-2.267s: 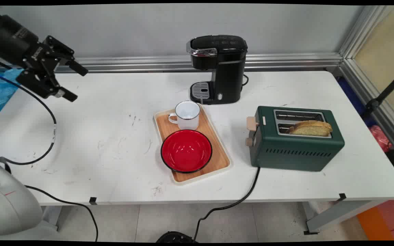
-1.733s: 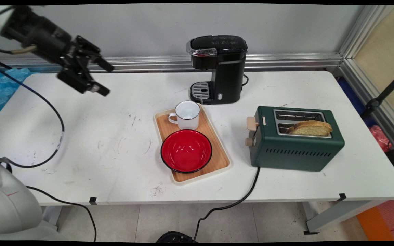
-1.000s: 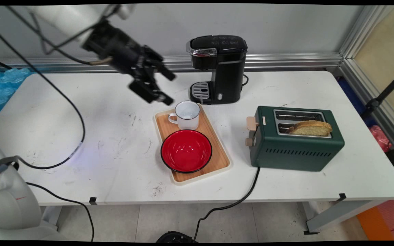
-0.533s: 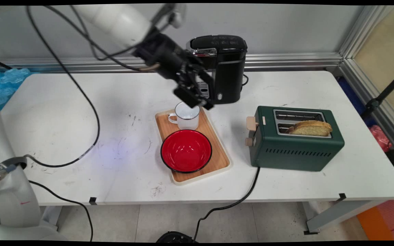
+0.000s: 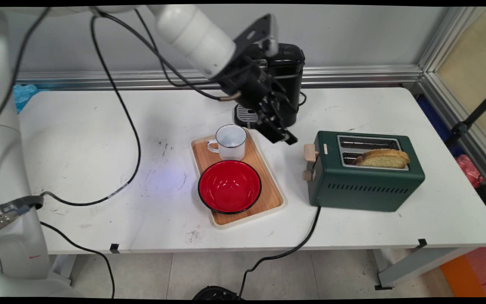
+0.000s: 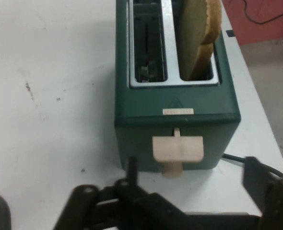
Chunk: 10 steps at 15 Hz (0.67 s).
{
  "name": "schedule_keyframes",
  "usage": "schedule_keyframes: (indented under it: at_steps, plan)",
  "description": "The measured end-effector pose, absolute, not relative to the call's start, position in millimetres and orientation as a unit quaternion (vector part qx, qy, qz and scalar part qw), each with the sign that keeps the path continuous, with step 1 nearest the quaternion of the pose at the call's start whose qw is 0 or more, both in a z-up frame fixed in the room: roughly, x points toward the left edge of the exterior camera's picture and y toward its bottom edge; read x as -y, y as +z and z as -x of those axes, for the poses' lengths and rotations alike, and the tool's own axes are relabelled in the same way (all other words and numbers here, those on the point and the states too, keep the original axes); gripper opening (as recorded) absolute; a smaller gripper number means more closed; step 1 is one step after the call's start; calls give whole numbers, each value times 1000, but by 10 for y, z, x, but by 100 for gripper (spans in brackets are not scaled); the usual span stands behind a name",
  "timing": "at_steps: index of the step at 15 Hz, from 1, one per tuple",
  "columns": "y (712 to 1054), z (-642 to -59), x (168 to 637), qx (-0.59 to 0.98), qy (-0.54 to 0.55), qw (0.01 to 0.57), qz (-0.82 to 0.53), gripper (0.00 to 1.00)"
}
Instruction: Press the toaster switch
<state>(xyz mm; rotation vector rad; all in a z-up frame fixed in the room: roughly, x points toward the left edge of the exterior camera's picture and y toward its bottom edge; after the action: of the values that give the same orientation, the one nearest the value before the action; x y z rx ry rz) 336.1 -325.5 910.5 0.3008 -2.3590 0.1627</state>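
The black pincer (image 5: 287,126) hung empty in the upper middle of the frame, fingers spread, in front of the black coffee machine (image 5: 283,80). The green toaster (image 5: 365,171) sat to its lower right on the white desk (image 5: 99,139), apart from it, long axis running left to right, lever end facing the pincer. In the hand view the beige lever (image 6: 178,149) lay just ahead, between the fingers (image 6: 264,184). A bread slice (image 5: 384,158) stood in one slot.
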Motion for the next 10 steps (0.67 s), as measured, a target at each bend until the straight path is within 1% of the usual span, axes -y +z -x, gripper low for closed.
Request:
schedule_keyframes:
  at_steps: [10]
  plan:
    - [8844,-2898,3492,932,59,343,-99,0]
